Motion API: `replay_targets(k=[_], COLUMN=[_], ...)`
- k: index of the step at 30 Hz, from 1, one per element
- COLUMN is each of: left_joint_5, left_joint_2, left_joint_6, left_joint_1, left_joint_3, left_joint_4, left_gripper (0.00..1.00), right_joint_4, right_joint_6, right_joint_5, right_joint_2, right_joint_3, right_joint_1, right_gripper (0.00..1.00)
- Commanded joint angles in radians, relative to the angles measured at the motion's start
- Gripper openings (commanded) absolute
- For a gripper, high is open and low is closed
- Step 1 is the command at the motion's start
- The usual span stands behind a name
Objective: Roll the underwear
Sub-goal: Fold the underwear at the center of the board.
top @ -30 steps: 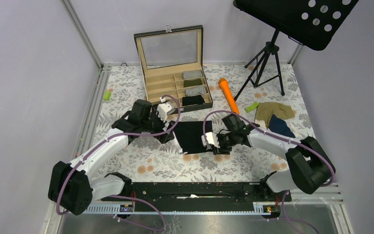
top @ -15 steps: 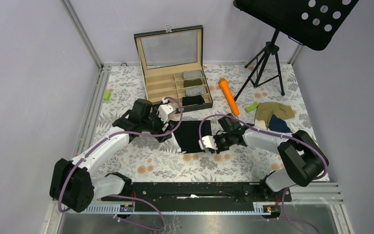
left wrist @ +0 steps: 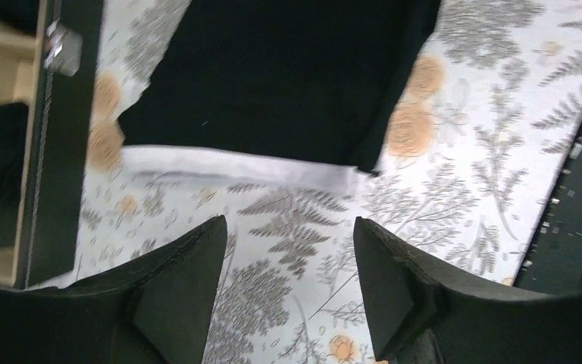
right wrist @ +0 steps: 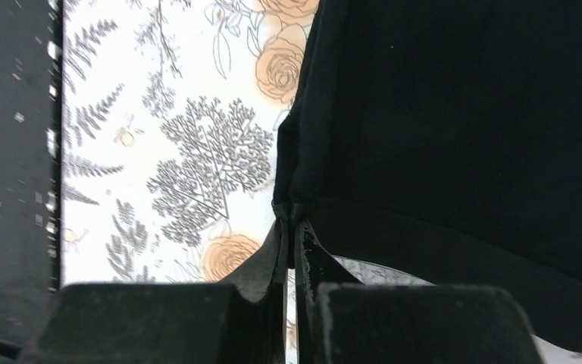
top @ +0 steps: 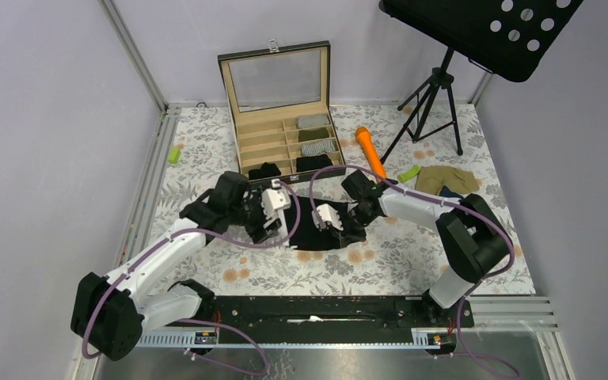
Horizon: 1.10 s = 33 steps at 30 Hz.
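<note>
Black briefs (top: 309, 226) lie on the floral cloth (top: 237, 273), just in front of the wooden box (top: 265, 146). My R gripper (right wrist: 291, 221) pinches their edge, jaws tight; L gripper (left wrist: 289, 231) hovers by the white waistband (left wrist: 235, 168), jaws wide.

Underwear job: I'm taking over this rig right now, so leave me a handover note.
Left end effector: open, above the cloth beside the white band of the black underwear, holding nothing.
Right end effector: shut, pinching the black underwear's edge.
Black underwear lies spread mid-table, not yet rolled. Tan underwear and navy underwear lie heaped at the far right.
Box at the back holds rolled pieces.
Left: roll all three.
</note>
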<state>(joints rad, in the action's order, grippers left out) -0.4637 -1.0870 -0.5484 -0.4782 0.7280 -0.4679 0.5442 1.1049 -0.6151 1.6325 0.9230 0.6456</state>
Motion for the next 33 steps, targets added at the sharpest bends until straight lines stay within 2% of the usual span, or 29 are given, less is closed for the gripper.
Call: replay_targets(k=[1, 4, 8, 11, 16, 21, 26, 33], left_joint_5=[-0.055, -0.035, 0.008, 0.067, 0.084, 0.129, 0.174, 0.157], left_joint_2=[0.020, -0.013, -0.068, -0.123, -0.139, -0.142, -0.142, -0.151], left_joint_6=[-0.074, -0.074, -0.039, 0.003, 0.011, -0.018, -0.078, -0.054], left_joint_1=[-0.127, -0.238, -0.298, -0.308, -0.325, -0.335, -0.335, -0.336], left_joint_3=[-0.017, -0.040, -0.075, -0.081, -0.119, -0.154, -0.214, -0.202], left_joint_4=[0.014, 0.064, 0.173, 0.237, 0.303, 0.344, 0.389, 0.399], left_gripper=[0.67, 0.65, 0.63, 0.59, 0.63, 0.62, 0.51, 0.33], right_joint_4=[0.119, 0.080, 0.078, 0.079, 0.079, 0.073, 0.061, 0.056], right_joint_6=[-0.175, -0.222, -0.231, -0.229, -0.227, -0.241, -0.256, -0.258], right_joint_5=[-0.086, -0.059, -0.053, -0.044, -0.033, -0.034, -0.028, -0.021], right_joint_2=[0.048, 0.066, 0.078, 0.082, 0.092, 0.099, 0.098, 0.097], right_joint_3=[0.032, 0.016, 0.013, 0.013, 0.022, 0.026, 0.021, 0.018], right_joint_1=[0.009, 0.008, 0.007, 0.007, 0.007, 0.008, 0.008, 0.007], right_gripper=[0.00, 0.00, 0.00, 0.00, 0.00, 0.00, 0.00, 0.00])
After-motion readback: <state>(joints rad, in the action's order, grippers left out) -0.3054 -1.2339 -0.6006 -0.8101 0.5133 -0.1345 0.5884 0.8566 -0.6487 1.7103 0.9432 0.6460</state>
